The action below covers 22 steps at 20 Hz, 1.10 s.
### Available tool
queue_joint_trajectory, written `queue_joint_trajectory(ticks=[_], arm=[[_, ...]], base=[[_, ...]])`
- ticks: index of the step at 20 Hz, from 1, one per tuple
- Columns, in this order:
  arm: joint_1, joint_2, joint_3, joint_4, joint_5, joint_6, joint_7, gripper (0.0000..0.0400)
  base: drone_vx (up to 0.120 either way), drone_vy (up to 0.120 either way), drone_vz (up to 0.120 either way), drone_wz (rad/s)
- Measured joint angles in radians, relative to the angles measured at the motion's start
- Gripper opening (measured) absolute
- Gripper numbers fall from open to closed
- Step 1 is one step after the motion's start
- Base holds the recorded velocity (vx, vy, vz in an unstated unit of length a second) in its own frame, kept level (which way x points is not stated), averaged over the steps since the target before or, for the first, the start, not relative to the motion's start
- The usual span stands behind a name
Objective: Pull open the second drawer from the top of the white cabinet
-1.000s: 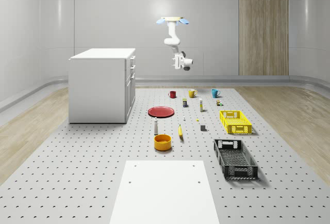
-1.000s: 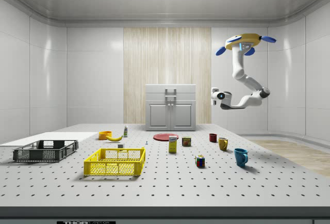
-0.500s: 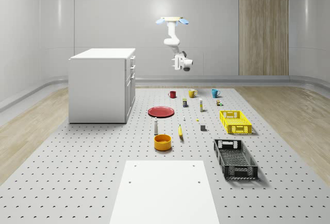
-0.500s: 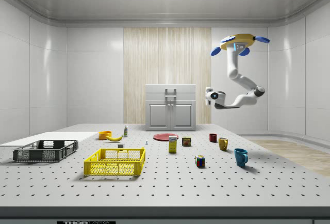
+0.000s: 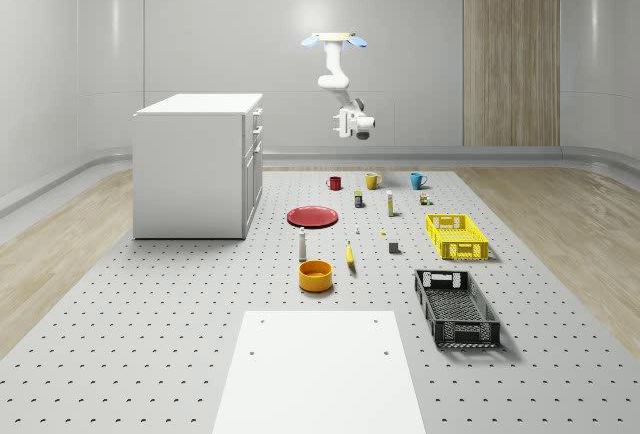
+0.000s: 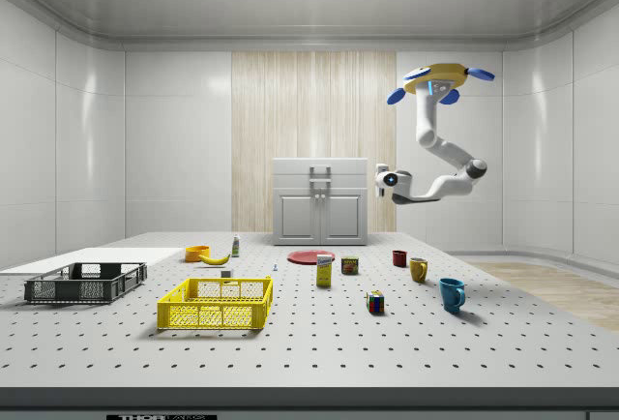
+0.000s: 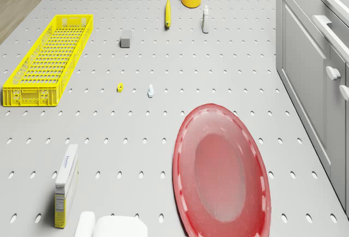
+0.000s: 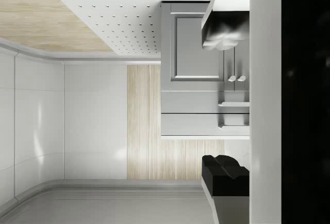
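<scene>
The drone point(image 6: 434, 80) hovers high over the platform's far end, beyond the plate point(image 5: 313, 217), arm bent to aim the released, empty gripper point(image 6: 381, 179) at the cabinet point(image 5: 198, 165) near the left edge, second drawer point(image 8: 203, 102) shut.

White cabinet point(image 5: 198, 166), plain and pale, on a grey tabletop point(image 5: 150, 334) dotted all over with dark holes. The drone point(image 6: 432, 79) shows a yellow body and blue rotors, its arm point(image 6: 440, 154) white with grey joints. There's a red plate point(image 7: 221, 171), a yellow crate point(image 7: 48, 59) in open lattice, a black crate point(image 5: 456, 307) latticed the same. Orange bowl point(image 5: 315, 275), yellow banana point(image 5: 350, 254), a red mug point(image 5: 334, 183), a yellow mug point(image 5: 372, 181), a blue mug point(image 5: 417, 180). Behind, a wood-grain wall panel point(image 5: 510, 49), striped pale brown.
</scene>
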Motion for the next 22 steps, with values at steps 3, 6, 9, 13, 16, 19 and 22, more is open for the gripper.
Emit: queue_joint_trajectory(ticks=[3, 6, 9, 13, 16, 19, 22], arm=[[0.014, -0.013, -0.006, -0.002, -0.009, 0.013, 0.008, 0.03], [0.028, -0.025, -0.012, -0.003, -0.019, 0.025, 0.015, 0.03], [0.041, -0.037, -0.017, -0.005, -0.028, 0.037, 0.023, 0.03], [0.058, -0.053, -0.024, -0.007, -0.039, 0.052, 0.032, 0.03], [0.07, -0.064, -0.028, -0.008, -0.048, 0.062, 0.039, 0.03], [0.081, -0.075, -0.032, -0.01, -0.056, 0.073, 0.046, 0.03], [0.091, -0.086, -0.036, -0.011, -0.064, 0.082, 0.053, 0.03]], base=[[0.12, 0.0, 0.0, 0.0], [0.12, -0.013, 0.0, 0.0], [0.12, -0.12, 0.0, 0.0], [0.12, -0.12, 0.0, 0.0], [0.12, -0.12, 0.0, 0.0], [0.12, -0.12, 0.0, 0.0], [0.12, -0.12, 0.0, 0.0]])
